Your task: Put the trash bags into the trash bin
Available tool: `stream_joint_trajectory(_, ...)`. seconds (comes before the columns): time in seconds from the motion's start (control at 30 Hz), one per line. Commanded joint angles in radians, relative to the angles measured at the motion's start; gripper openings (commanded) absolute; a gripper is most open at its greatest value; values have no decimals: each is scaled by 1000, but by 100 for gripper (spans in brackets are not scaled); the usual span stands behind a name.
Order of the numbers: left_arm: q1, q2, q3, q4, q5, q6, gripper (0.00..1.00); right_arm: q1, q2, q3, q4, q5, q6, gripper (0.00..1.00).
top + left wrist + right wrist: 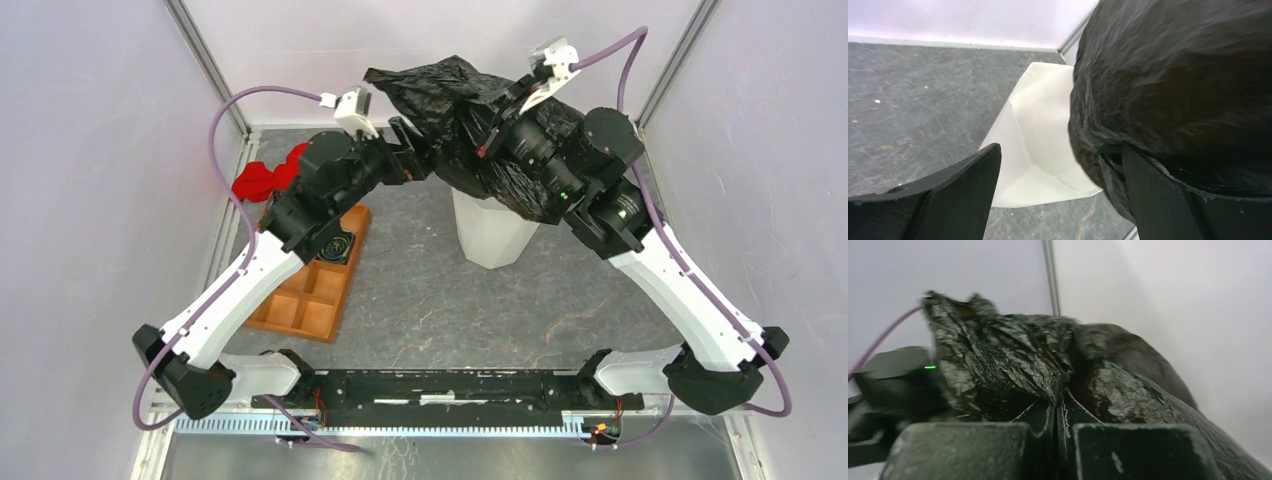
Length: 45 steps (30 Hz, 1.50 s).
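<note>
Currently the step in hand is bringing the bag over the bin mouth; insertion is not yet done. At far left a red cloth (262, 178) lies near the table's back corner, with an orange compartment tray (310, 300) just beside it. Neither belongs to the task, and both sit well apart from the bin. The left gripper (1060, 155) has its jaws spread wide; the bin's faceted wall shows between them and black film bulges against one finger, but nothing is pinched. The trash bag (450, 100) hangs in the air between the two wrists, a crumpled black mass covering the rim of the trash bin (490, 235), whose white tapered body stands upright on the grey table (400, 290). The right gripper (1057, 410) has its jaws pressed together on a fold of the film and bears the load. Next move, as judged: lower the bag until its bulk enters the opening, then release. Obstruction — the bag hides the rim from above, and loose film may catch on the edge or tip the bin.
</note>
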Motion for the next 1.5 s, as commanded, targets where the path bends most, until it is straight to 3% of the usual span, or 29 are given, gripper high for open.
stream_joint_trajectory(0.0, 3, -76, -4, 16, -119, 14, 96, -192, 2, -114, 159, -162, 399, 0)
stream_joint_trajectory(0.17, 3, -66, 9, 2, -123, 49, 97, -304, 20, -244, 378, -376, 727, 1)
stream_joint_trajectory(0.4, 3, -1, 47, 56, -27, 79, 97, -377, 69, -295, 571, -496, 989, 1)
stream_joint_trajectory(0.57, 3, 58, 44, 162, 107, 84, 96, -377, 88, -264, 627, -517, 1053, 1)
stream_joint_trajectory(0.7, -19, 131, 55, 289, 177, 77, 86, -377, 68, -301, 675, -501, 1114, 1)
stream_joint_trajectory(0.77, -38, 201, 94, 286, 167, 77, 75, -377, 68, -320, 709, -507, 1149, 1)
stream_joint_trajectory(0.93, -53, 333, 169, 197, 133, 58, 63, -398, 56, -357, 644, -511, 1077, 1)
stream_joint_trajectory(1.03, -53, 307, 143, 179, 130, 67, 63, -428, 28, -421, 568, -504, 984, 1)
stream_joint_trajectory(1.27, -49, 119, 52, 78, 39, 166, 85, -454, 21, -343, 285, -482, 685, 1)
stream_joint_trajectory(1.37, -47, 58, 34, -6, -5, 191, 95, -453, 13, -315, 252, -481, 641, 1)
stream_joint_trajectory(1.47, -46, 30, 9, -78, -62, 189, 98, -454, 5, -296, 256, -499, 645, 1)
